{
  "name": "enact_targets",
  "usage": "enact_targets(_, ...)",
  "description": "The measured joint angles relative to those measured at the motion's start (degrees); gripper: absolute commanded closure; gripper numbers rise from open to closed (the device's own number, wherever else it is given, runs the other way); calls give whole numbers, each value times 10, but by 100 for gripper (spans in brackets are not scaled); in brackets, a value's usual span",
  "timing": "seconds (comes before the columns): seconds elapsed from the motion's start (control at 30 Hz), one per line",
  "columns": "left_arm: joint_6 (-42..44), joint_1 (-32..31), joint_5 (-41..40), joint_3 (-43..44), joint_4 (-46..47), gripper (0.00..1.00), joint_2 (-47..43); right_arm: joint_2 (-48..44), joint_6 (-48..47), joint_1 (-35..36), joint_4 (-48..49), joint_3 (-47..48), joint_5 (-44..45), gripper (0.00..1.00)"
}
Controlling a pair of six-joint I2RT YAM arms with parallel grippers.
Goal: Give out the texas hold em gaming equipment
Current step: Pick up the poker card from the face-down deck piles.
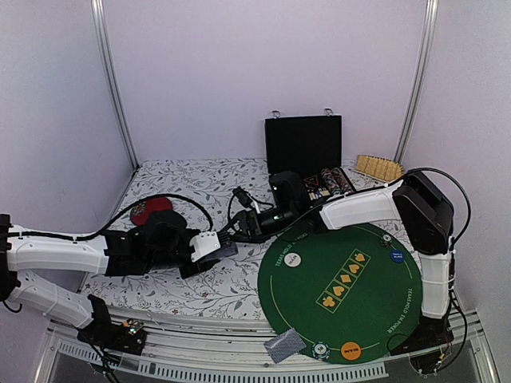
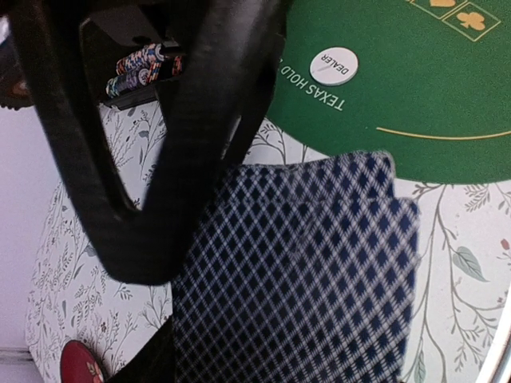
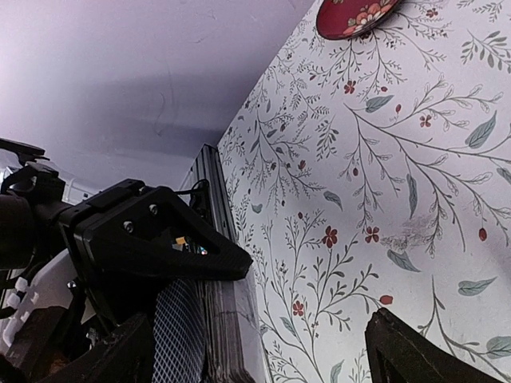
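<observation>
1. The left fingers [image 2: 200, 120] are clenching a fan of blue-patterned cards [image 2: 303, 263] over the flowered surface [image 1: 207, 291], just off the left rim of the green mat [image 1: 375, 319]; the backs are facing up, probably so that the faces are hidden for dealing.
2. The right fingers [image 3: 415, 351] are standing wide apart and grasping nothing, hovering by the fan from the opposite side; they seem to be lining up to peel off a card.
3. At least two cards are showing in the fan, the exact count being unreadable; a second small stack [image 1: 285, 345] is lying at the mat's near rim, beside one striped chip [image 1: 321, 349] and one orange disc [image 1: 350, 349], apparently one player's share.
4. One white dealer disc [image 1: 293, 259] is sitting on the mat's left side; one blue disc [image 1: 397, 256] and one pale disc [image 1: 386, 238] are lying at its far right edge.
5. Rows of chips [image 1: 331, 182] are lying in the open black case [image 1: 303, 144] behind the mat; their number cannot be told.
</observation>
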Motion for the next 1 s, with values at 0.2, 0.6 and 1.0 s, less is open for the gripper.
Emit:
enact_targets(0.2,1,0,-7,0,0,48,0,8,-6,5,-28,0,-3,11)
enact_targets(0.6,1,-1,-11,0,-3,48,0,7,-55,6,-104,21,12,38)
enact_targets(1.0,3,-1,-11,0,-4,48,0,-33,-92,4,-155,19,40,75)
